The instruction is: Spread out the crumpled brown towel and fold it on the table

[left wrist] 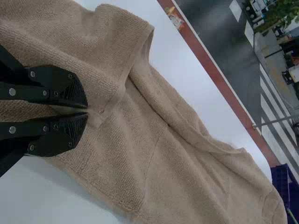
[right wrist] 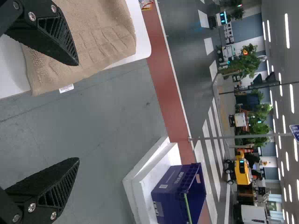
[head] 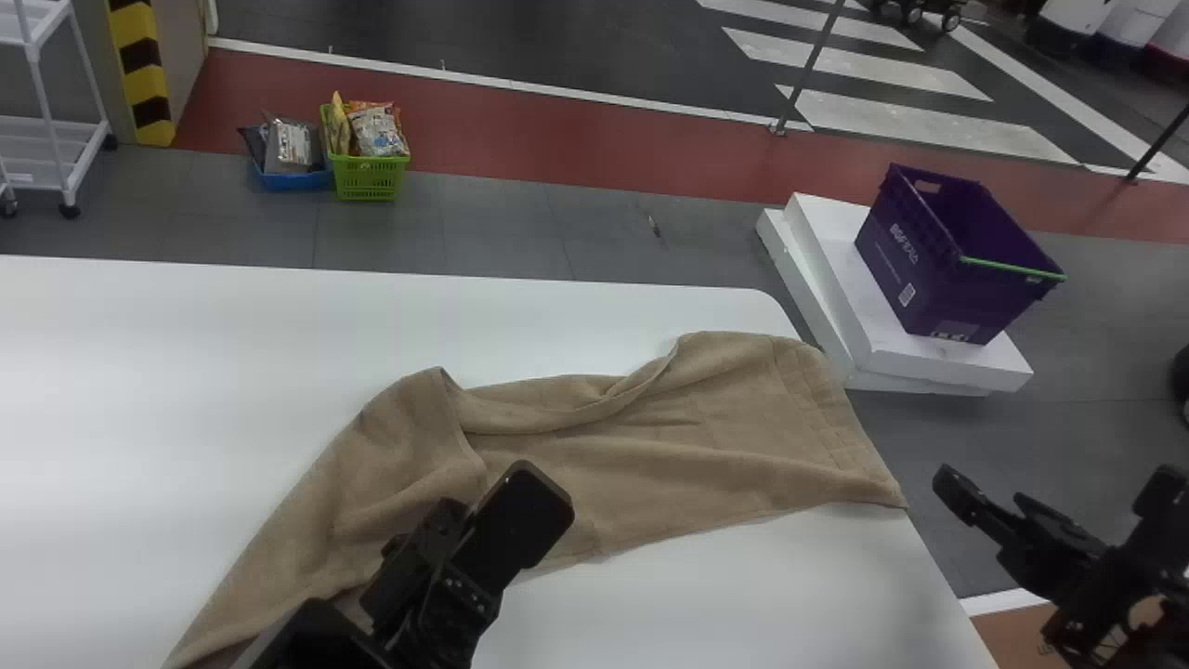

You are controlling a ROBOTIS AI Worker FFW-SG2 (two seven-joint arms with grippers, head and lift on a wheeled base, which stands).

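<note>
The brown towel (head: 650, 455) lies wrinkled across the white table (head: 186, 372), one end at the right edge, a folded-over flap toward its left part. Over its near middle is my left gripper (head: 525, 511). In the left wrist view the two fingertips of the left gripper (left wrist: 87, 112) meet at the flap's corner, pinching the towel (left wrist: 154, 154). Off the table's right side, my right gripper (head: 1051, 483) stands apart from the cloth. The right wrist view has the right gripper (right wrist: 78, 112) wide open with nothing held, beyond the towel's end (right wrist: 93, 37).
On the floor past the table's right corner, a purple crate (head: 957, 251) rests on white slabs (head: 1003, 367). Behind the table stand a green basket (head: 369, 177) and a blue one (head: 290, 179), both holding packets. A white cart (head: 56, 149) is at the far left.
</note>
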